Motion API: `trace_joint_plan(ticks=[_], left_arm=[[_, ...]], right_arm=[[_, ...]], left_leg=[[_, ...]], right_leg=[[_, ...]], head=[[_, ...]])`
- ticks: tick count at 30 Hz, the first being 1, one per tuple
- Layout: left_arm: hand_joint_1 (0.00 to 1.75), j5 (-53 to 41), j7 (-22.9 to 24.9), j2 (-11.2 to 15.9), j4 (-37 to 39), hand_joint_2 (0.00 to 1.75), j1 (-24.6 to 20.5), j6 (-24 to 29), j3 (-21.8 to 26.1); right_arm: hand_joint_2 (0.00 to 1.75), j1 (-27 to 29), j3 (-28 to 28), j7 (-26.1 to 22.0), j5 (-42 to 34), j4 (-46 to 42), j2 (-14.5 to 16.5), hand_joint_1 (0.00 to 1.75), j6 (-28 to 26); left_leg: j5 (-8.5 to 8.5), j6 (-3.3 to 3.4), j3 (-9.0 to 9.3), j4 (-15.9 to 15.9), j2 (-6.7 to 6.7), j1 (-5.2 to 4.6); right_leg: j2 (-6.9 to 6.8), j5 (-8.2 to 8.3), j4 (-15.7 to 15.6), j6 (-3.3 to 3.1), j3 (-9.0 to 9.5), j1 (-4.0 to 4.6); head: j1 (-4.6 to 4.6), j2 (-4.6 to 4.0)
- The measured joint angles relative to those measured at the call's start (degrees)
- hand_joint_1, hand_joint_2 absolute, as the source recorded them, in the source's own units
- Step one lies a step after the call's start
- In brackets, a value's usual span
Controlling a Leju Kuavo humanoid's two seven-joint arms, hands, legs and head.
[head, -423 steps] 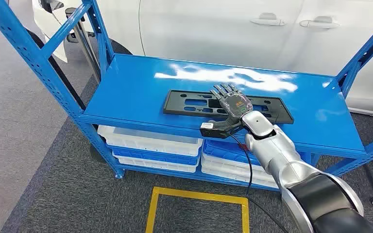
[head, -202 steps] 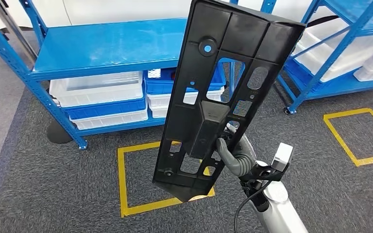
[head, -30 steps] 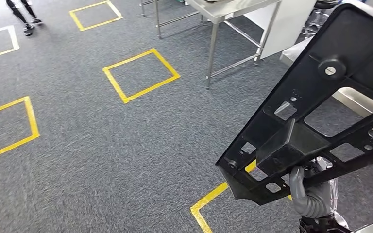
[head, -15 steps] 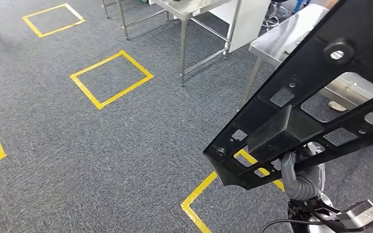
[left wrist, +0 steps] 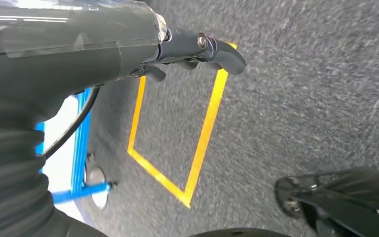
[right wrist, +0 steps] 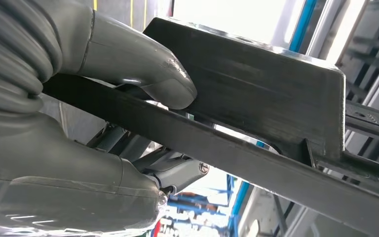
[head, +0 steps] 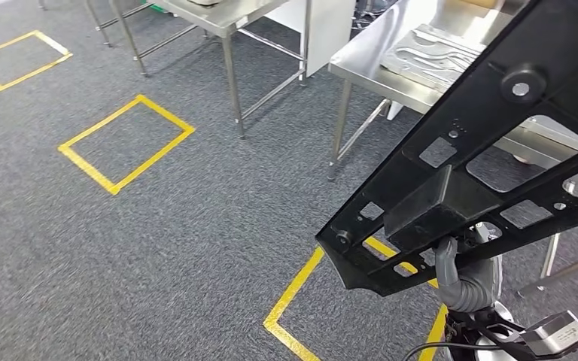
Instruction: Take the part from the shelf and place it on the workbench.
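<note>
The part, a long black plastic panel with cut-outs, is held up slanted close in front of my head camera. My right hand grips it from below at the boxy block near its lower end. In the right wrist view the thumb of the right hand presses on that block of the part, with the fingers behind the panel. The steel workbench stands ahead at the upper right, partly hidden by the part. My left hand hangs over the carpet and holds nothing.
A moulded silver sheet lies on the workbench. A second steel table stands to its left. Yellow tape squares mark the grey carpet, and one tape corner lies just below the part. A blue shelf foot is near my left side.
The camera has turned: the tables and floor squares have slid left and the workbench is nearer. The part stays gripped in my right hand at the same slant.
</note>
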Motion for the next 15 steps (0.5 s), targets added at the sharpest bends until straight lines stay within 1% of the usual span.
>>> trace_joint_plan(ticks=[1,2,3,4,6,7,8,9,10,11,12,13,14,15], left_arm=[[0.00,-0.04,-0.20,0.01,0.00,1.75,0.04,-0.13,-0.01],[0.00,-0.05,-0.66,0.01,0.00,1.75,0.03,-0.22,-0.02],[0.00,-0.06,-1.35,0.01,0.00,1.75,0.04,-0.22,-0.03],[0.00,-0.05,-2.35,0.01,0.00,1.75,0.03,-0.01,-0.07],[0.00,0.06,-4.56,-0.01,0.00,1.75,-0.13,0.96,-0.14],[0.00,0.17,-5.80,-0.02,0.00,1.75,-0.23,1.51,-0.16],[0.00,0.27,-6.99,-0.04,0.00,1.75,-0.32,1.97,-0.17],[0.00,0.35,-8.09,-0.05,0.00,1.75,-0.40,2.32,-0.18],[0.00,0.37,-8.98,-0.05,0.00,1.75,-0.49,2.58,-0.19],[0.00,0.37,-9.57,-0.06,0.00,1.75,-0.62,2.71,-0.20],[0.00,0.37,-9.87,-0.07,0.00,1.75,-0.80,2.74,-0.21],[0.00,0.37,-9.98,-0.13,0.00,1.75,-1.01,2.72,-0.23],[0.00,0.38,-9.99,-0.23,0.00,1.75,-1.20,2.63,-0.25],[0.00,0.38,-9.88,-0.39,0.00,1.75,-1.34,2.46,-0.26]], right_arm=[[1.75,0.01,0.01,0.05,0.03,0.00,0.01,1.75,0.06],[1.75,-0.01,0.03,0.16,0.16,-0.02,0.01,1.75,0.09],[1.75,-0.01,0.07,0.31,0.33,-0.07,0.01,1.75,0.10],[1.75,0.03,0.14,0.53,0.52,-0.15,0.01,1.75,0.05],[1.75,0.23,0.26,1.09,0.74,-0.50,-0.03,1.75,-0.04],[1.75,0.31,0.30,1.39,0.71,-0.69,-0.06,1.75,-0.02],[1.75,0.23,0.31,1.73,0.64,-0.84,-0.10,1.75,0.09],[1.75,0.00,0.34,2.06,0.57,-0.93,-0.18,1.75,0.23],[1.75,-0.29,0.45,2.40,0.51,-0.92,-0.24,1.75,0.37],[1.75,-0.54,0.58,2.73,0.52,-0.86,-0.33,1.75,0.45],[1.75,-0.66,0.74,2.96,0.56,-0.75,-0.43,1.75,0.48],[1.75,-0.70,0.87,3.14,0.60,-0.66,-0.52,1.75,0.48],[1.75,-0.73,0.93,3.25,0.64,-0.59,-0.62,1.75,0.49],[1.75,-0.79,0.97,3.37,0.65,-0.56,-0.75,1.75,0.49]], left_leg=[[1.90,0.05,1.71,-4.02,-1.16,0.20],[3.26,0.13,3.14,-7.48,-2.31,0.35],[3.83,0.27,3.98,-9.52,-3.21,0.44],[3.76,0.49,4.26,-10.23,-3.70,0.40],[4.00,1.20,4.26,-10.43,-2.74,0.28],[4.18,1.59,4.30,-10.61,-2.17,0.29],[4.35,2.01,4.31,-10.81,-1.57,0.36],[4.48,2.33,4.31,-10.97,-0.88,0.41],[4.48,2.50,4.28,-11.00,-0.21,0.30],[4.44,2.65,4.24,-10.99,0.51,0.21],[4.40,2.69,4.22,-10.97,1.26,0.12],[4.35,2.71,4.23,-10.96,1.98,0.06],[4.28,2.68,4.28,-10.95,2.66,0.03],[4.19,2.59,4.40,-10.95,3.29,0.00]], right_leg=[[0.72,-0.13,0.24,0.21,-0.05,-0.04],[1.42,-0.24,0.55,0.48,-0.22,-0.02],[1.98,-0.26,0.76,0.80,-0.44,-0.02],[2.47,-0.21,0.85,1.15,-0.69,-0.05],[3.26,-0.05,0.84,1.93,-1.04,-0.23],[2.64,-0.30,1.20,2.25,-1.27,-0.25],[1.37,-1.10,2.39,2.53,-1.87,-0.20],[-0.29,-2.49,4.77,2.72,-2.99,-0.15],[-1.96,-4.31,8.26,2.88,-4.67,-0.09],[-2.85,-6.07,12.22,3.01,-6.61,-0.12],[-3.23,-7.16,15.46,3.09,-8.19,-0.16],[-3.39,-7.19,16.91,3.12,-8.87,-0.17],[-3.57,-6.17,16.03,3.07,-8.37,-0.16],[-3.98,-4.36,12.92,2.93,-6.68,-0.11]], head=[[0.01,0.00],[0.01,0.00],[0.01,0.00],[0.01,0.00],[0.00,0.00],[0.01,0.00],[0.01,0.00],[0.02,0.00],[0.02,0.00],[0.02,0.00],[0.02,0.00],[0.02,0.00],[0.02,0.00],[0.02,0.00]])
